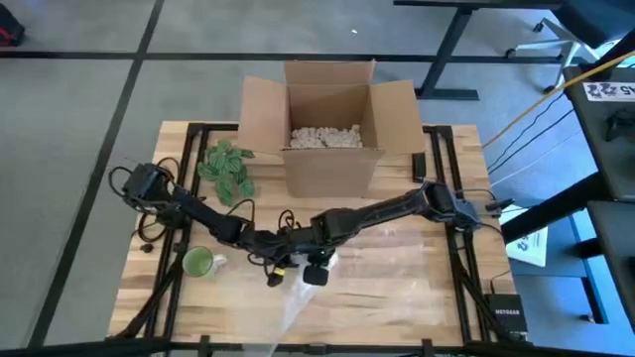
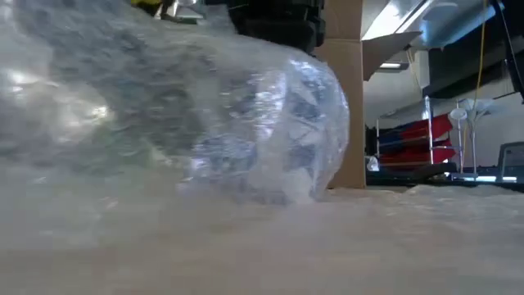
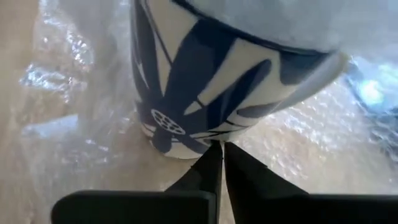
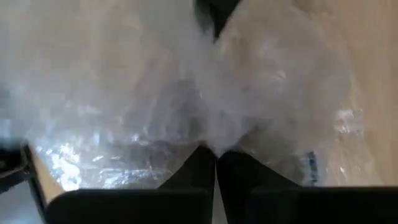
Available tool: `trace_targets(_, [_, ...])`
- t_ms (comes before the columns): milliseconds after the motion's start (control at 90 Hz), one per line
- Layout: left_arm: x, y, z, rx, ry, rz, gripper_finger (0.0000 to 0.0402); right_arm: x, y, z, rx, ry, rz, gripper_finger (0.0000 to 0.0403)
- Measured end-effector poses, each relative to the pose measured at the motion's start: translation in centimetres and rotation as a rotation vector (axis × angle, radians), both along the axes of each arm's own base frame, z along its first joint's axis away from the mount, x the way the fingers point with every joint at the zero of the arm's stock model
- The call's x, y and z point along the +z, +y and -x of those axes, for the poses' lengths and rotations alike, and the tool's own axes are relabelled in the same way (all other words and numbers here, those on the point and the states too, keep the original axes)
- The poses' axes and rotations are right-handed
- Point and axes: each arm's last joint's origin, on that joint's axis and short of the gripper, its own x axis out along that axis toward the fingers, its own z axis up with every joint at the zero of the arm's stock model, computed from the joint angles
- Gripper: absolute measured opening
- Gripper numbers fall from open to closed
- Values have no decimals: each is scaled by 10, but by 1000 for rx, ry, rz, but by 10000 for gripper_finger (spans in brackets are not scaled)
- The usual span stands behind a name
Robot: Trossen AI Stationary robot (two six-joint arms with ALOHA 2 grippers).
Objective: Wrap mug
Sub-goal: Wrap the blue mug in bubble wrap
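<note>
Starting at the left of the wooden table (image 1: 397,288), one green cup (image 1: 198,262) sits near the front-left edge, and one bunch of green leaves (image 1: 227,166) lies farther back, just left of the single open cardboard box (image 1: 329,127), which holds pale packing filler (image 1: 324,137). Two dark arms reach in, one from each side, and they meet near the middle front of the table. The left gripper (image 3: 222,155) is down at the base of the one mug (image 3: 211,74), a white one with blue leaf patterns; its two fingers are drawn nearly together, their tips touching the mug's lower rim, with only a thin slit between them, and nothing visibly caught there. The mug stands on one sheet of clear bubble wrap (image 1: 298,297), which spreads toward the near edge and rises around the mug. The right gripper (image 4: 216,155) sits just right of the left one, its two fingers also closed to a narrow slit, pressed into a bunched fold of the wrap. From table height the wrap forms one cloudy bulge (image 2: 246,123) in front of the box, with the dark gripper bodies above it.
</note>
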Motion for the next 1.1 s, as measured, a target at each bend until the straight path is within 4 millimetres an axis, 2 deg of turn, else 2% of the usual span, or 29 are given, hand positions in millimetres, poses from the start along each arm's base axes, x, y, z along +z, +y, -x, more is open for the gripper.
trace_targets(189, [4,5,-6,3,-21,-18,0,3,1,5,5,18,29,0])
trace_targets(456, [7,6,-7,-16,-28,-13,0,36,4,16,-13,-71,41,0])
trace_targets(633, [15,7,-2,-18,-10,-13,0,43,4,19,-34,-87,47,0])
trace_targets(800, [37,11,12,-20,32,-25,0,38,5,15,-28,-88,48,0])
trace_targets(1100, [93,6,46,-57,-97,-51,0,38,5,12,-17,-127,60,0])
